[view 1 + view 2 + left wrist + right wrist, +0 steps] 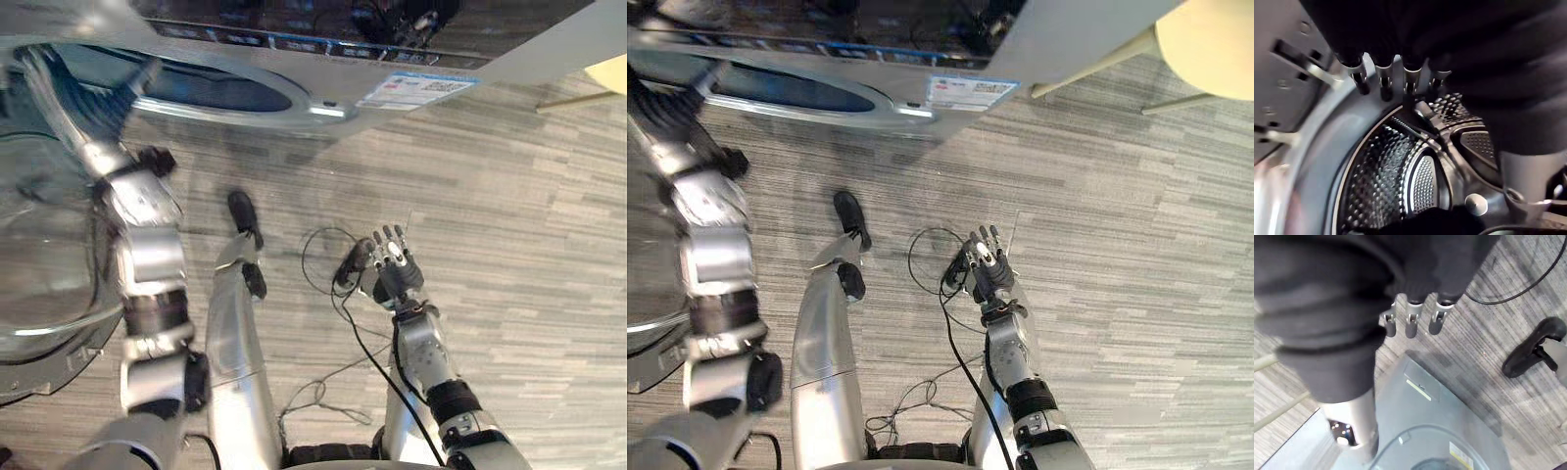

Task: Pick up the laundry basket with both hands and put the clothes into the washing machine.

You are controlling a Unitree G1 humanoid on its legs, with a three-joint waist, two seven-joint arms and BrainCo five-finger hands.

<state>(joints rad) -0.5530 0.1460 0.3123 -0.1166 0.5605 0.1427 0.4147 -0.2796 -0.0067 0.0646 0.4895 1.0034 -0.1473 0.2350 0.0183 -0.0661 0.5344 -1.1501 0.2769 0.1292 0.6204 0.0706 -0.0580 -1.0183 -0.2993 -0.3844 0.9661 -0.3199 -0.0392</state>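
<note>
The washing machine (pixel 323 98) lies along the far side of the view, its round door opening (pixel 196 83) dark. Its open glass door (pixel 39 255) hangs at the left. My left hand (pixel 54 83) is raised at the rim of the opening; in the left wrist view its fingers (pixel 1383 81) are straight before the dimpled steel drum (pixel 1400 181), holding nothing. A dark mass (pixel 1435 220) lies low in the drum; I cannot tell what it is. My right hand (pixel 397 269) hangs over the floor, fingers (pixel 1410 318) straight and empty.
Grey wood-pattern floor (pixel 509 245) spreads to the right of the machine. A pale round seat on thin legs (pixel 1215 49) stands at the far right.
</note>
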